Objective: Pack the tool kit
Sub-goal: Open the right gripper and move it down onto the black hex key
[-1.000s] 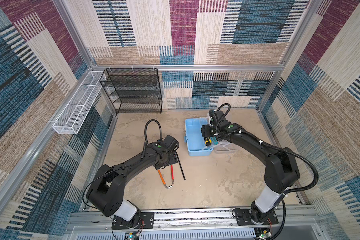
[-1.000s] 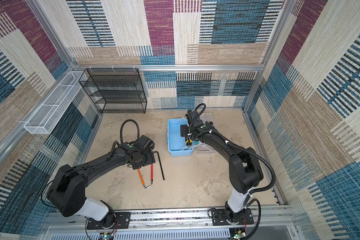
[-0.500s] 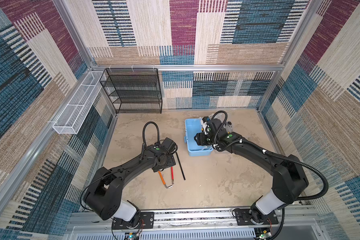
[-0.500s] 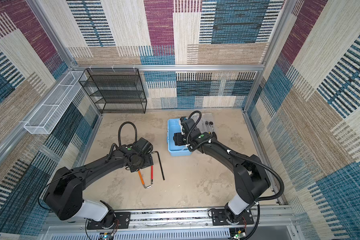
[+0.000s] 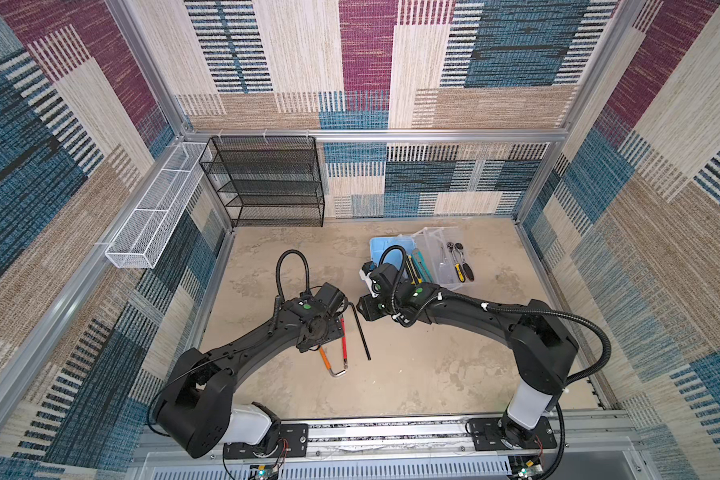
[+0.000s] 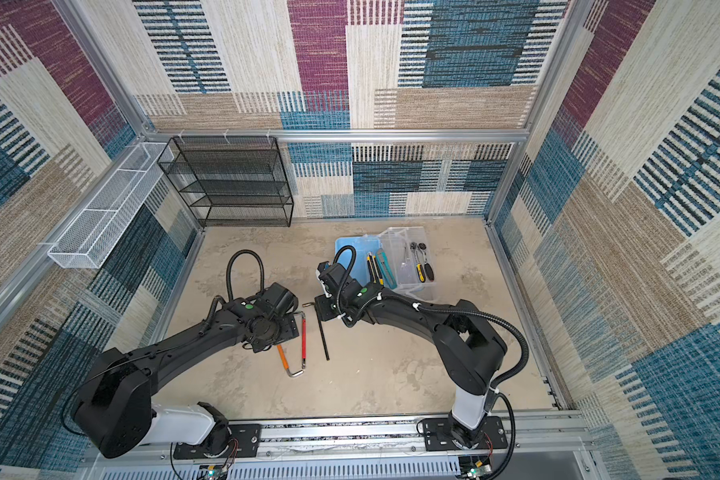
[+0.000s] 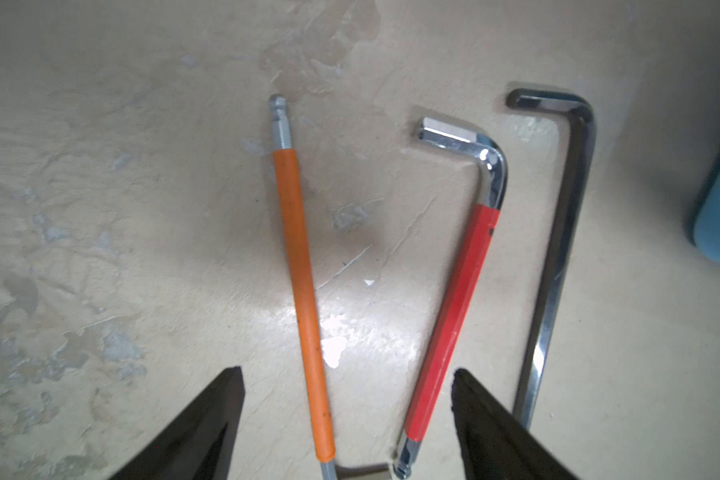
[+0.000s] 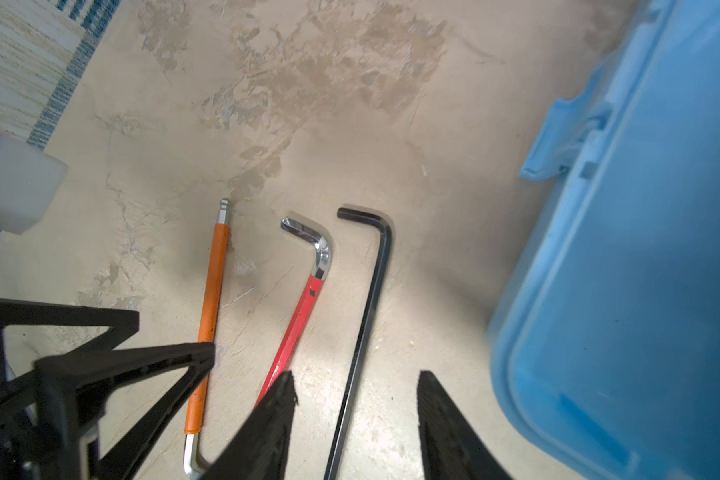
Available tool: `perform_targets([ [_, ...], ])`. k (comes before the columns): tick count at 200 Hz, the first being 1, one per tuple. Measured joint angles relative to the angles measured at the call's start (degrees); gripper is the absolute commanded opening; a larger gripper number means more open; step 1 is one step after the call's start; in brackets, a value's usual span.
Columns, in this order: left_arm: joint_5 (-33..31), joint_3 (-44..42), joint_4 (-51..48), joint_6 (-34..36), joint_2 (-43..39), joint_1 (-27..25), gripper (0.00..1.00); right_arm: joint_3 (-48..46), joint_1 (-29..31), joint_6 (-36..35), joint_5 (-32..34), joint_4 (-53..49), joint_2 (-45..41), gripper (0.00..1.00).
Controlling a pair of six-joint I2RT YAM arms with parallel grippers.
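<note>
near the toolbox (image 5: 379, 248), black hex key (image 5: 361, 332) lies front-to-back, short arm leftward.

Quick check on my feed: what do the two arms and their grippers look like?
The left arm and right arm are matte black, each with a white link at the base. Each wrist bears a green dot, and a black ribbed cable loops off it. The left gripper and right gripper have black, tapering fingers.

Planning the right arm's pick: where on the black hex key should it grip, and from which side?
Probably the long straight shaft of the black hex key, near mid-length, from straight above, right gripper jaws across it. It lies flat, apart from the red hex key, leaving both sides free.
</note>
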Motion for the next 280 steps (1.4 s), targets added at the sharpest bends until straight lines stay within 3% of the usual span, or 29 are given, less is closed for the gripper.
perform_targets([
  [61, -0.17, -5.29, 0.2, -2.27, -5.62, 0.59, 0.82, 4.39, 2.36, -0.68, 1.4, -3.89, 7.82, 0.41],
  [141, -0.48, -5.64, -0.31, -2.34, -7.45, 0.9, 0.82, 9.68, 4.11, -2.6, 3.89, -8.74, 15.74, 0.32],
  [187, -0.66, -5.64, -0.76, -2.1, -8.13, 0.9, 0.8, 10.8, 4.13, -2.95, 6.34, -8.31, 17.16, 0.28],
  [280, -1.49, -5.22, -1.38, -0.44, -8.09, 0.9, 0.79, 11.06, 3.89, -1.84, 9.64, -8.57, 17.53, 0.06],
])
